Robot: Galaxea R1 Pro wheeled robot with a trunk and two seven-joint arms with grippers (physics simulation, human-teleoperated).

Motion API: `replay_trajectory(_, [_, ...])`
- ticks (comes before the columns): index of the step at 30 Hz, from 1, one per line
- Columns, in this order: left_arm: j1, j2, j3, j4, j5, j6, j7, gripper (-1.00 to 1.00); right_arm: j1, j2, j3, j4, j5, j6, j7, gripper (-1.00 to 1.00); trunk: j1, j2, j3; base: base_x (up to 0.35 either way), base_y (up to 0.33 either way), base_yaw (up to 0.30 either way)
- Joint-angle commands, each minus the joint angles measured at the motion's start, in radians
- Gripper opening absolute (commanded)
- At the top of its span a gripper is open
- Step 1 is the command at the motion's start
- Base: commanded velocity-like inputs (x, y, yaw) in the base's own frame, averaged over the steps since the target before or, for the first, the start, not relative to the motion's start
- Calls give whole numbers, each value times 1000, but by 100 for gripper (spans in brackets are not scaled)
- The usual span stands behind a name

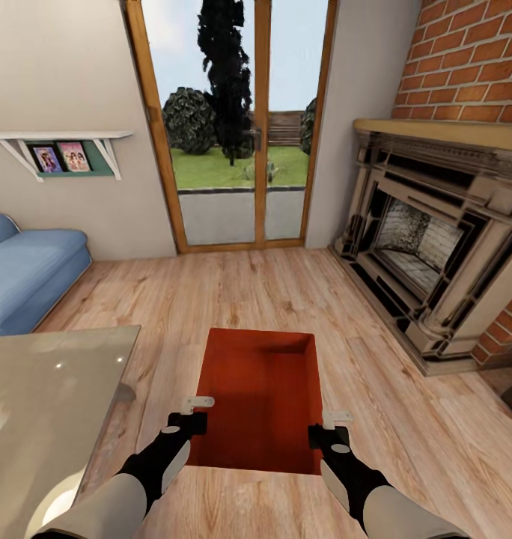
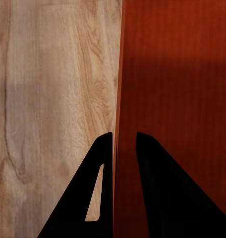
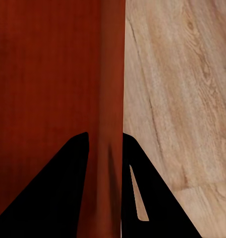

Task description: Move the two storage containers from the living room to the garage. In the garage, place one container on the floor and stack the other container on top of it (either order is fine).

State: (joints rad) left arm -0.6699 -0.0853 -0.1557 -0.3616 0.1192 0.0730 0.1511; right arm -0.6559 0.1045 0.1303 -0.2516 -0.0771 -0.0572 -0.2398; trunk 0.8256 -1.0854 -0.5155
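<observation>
I had the left pincer (image 1: pixel 197 416) clamped over one side wall of the storage container (image 1: pixel 260 389) and the right pincer (image 1: pixel 331 427) over the opposite wall, above the living room's wood floor (image 1: pixel 211 292). The thin walls could slip if either arm lagged. The bin looked orange-red, open-topped, empty, with low straight walls.

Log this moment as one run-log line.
room: living room | held: orange-red rectangular open-top bin | left gripper: shut on left wall | right gripper: shut on right wall | under bin: light wood-plank floor
</observation>
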Motion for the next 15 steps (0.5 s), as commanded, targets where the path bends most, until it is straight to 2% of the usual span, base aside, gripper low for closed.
replay_trajectory(1, [0,-1,2,-5,-6,-6,15,-100,0,1,-4,5,-23,-4,-4,-100,0,-1,1,0,0,0])
replay_trajectory(15, [0,-1,2,-5,-6,-6,15,-100,0,1,-4,5,-23,-4,-4,-100,0,-1,23,0,0,0])
